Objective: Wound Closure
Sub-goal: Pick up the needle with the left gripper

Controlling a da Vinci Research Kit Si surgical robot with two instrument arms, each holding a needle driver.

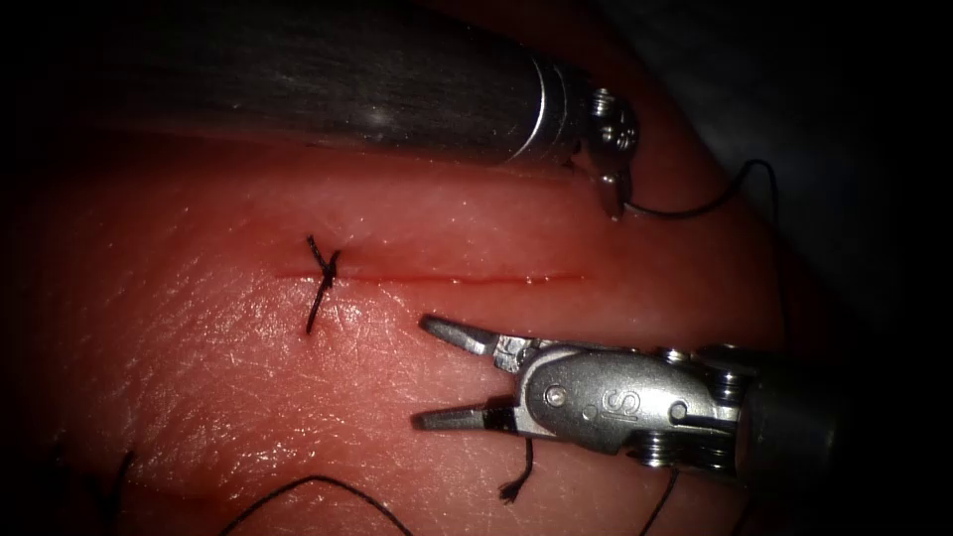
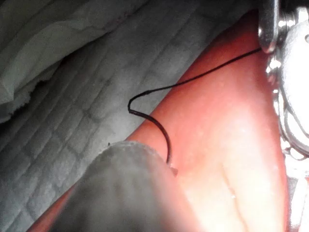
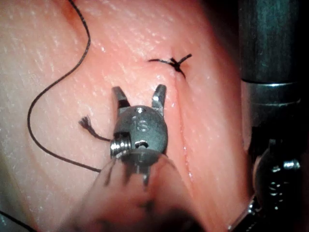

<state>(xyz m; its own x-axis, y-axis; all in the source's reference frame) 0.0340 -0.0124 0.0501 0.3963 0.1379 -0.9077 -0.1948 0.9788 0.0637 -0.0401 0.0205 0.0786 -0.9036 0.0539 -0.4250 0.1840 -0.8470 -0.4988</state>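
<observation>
The cut (image 1: 457, 280) runs level across the tissue (image 1: 228, 377). A knotted black stitch (image 1: 324, 266) with two short tails crosses its left end. My left tool (image 1: 613, 203) comes in over the far side of the cut, near its right end, shut on a curved needle whose black thread (image 1: 695, 210) trails off to the right. The same thread (image 2: 193, 79) leads to my right tool's metal wrist (image 2: 294, 63). My right tool (image 1: 422, 373) lies on the near side of the cut, its jaws open and holding nothing. Those open jaws (image 3: 139, 92) point toward the knot (image 3: 174, 63).
A short frayed thread end (image 1: 514, 486) lies under the right tool. A long loose strand (image 1: 318, 479) loops over the near tissue. White padded cloth (image 2: 72, 111) borders the tissue. The left arm's thick shaft (image 1: 328, 79) spans the far side.
</observation>
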